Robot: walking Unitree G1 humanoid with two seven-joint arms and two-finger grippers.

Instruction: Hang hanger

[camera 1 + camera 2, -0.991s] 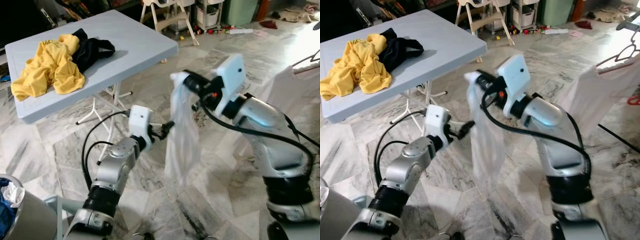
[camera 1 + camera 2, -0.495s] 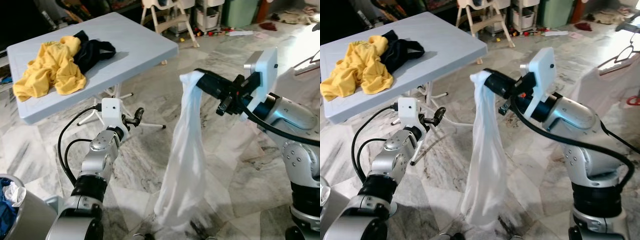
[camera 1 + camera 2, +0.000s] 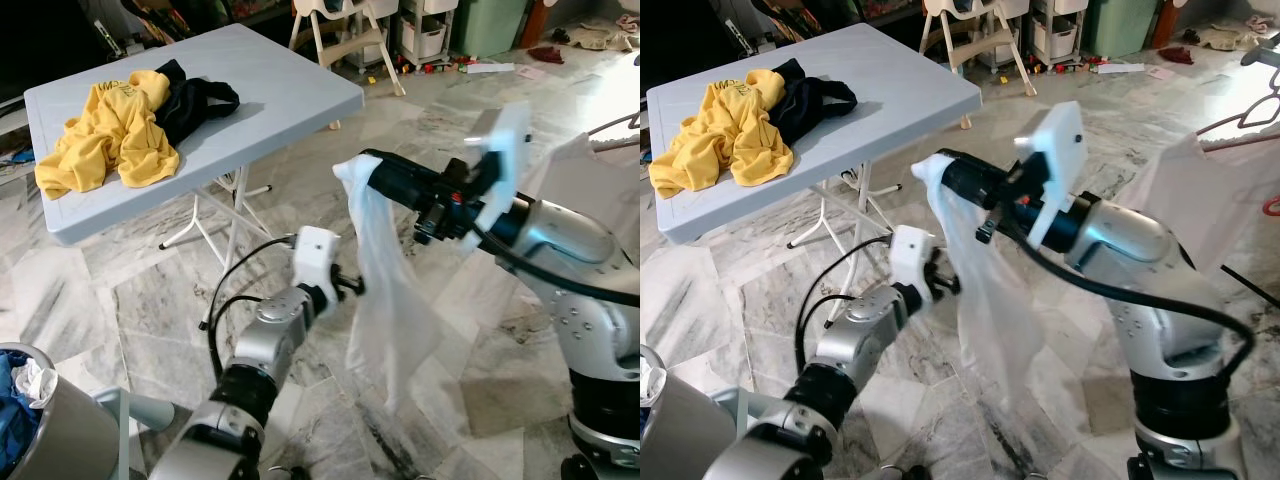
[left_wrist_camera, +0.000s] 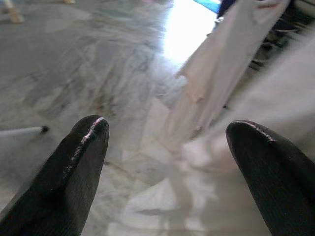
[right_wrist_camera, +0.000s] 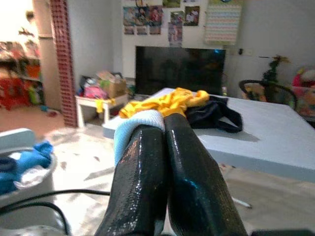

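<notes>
Cloth (image 3: 388, 300) vertical from right end effector (image 3: 362, 169)

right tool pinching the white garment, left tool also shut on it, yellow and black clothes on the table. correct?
One error: the left tool is open, not shut on the garment. The left wrist view shows its two fingers spread wide with the white garment just ahead of them. The rest holds: the right tool pinches the garment's top, and the yellow and black clothes lie on the table.

The hanging white garment (image 3: 385, 290) blocks the left hand (image 3: 352, 287) (folding table (image 3: 290, 85) well apart).
</notes>
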